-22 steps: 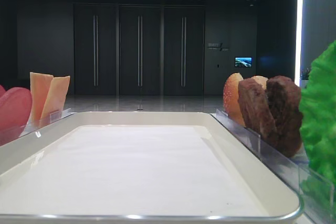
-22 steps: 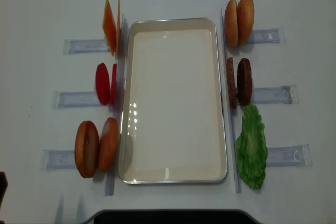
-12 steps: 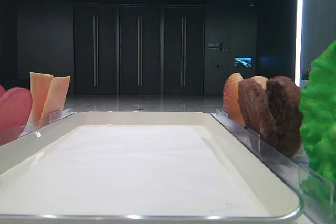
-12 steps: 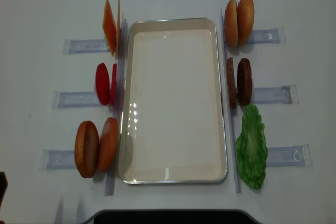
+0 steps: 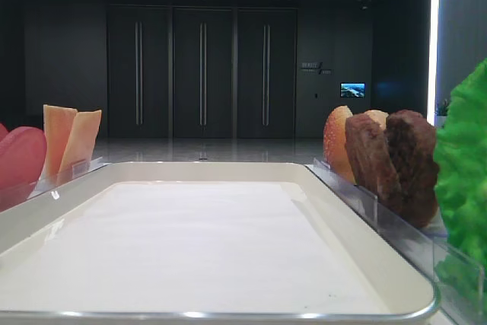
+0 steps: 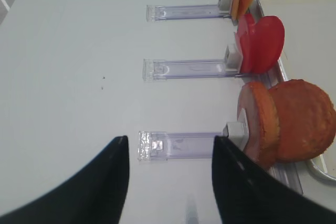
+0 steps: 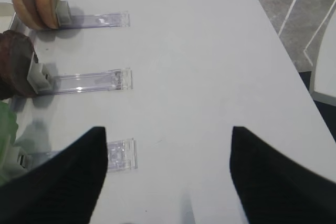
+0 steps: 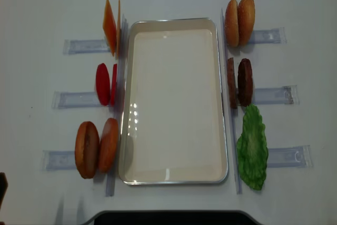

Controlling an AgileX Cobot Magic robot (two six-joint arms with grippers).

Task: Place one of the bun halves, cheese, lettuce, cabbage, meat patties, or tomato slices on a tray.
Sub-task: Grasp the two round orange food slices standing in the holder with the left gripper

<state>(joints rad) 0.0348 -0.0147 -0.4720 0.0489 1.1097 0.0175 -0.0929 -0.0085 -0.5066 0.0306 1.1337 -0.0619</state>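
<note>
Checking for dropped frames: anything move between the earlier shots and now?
No visible change. The tray is still bare, and the bun halves, tomato slices, cheese, meat patties and lettuce stand in their holders as before. Nothing was taken hold of or let go.

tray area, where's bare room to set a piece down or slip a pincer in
The tray floor is bare throughout. Table beyond the holders' outer ends is open too. Crowded: both long tray edges, with cheese, tomato slices, bun halves, meat patties and lettuce close alongside.
</note>
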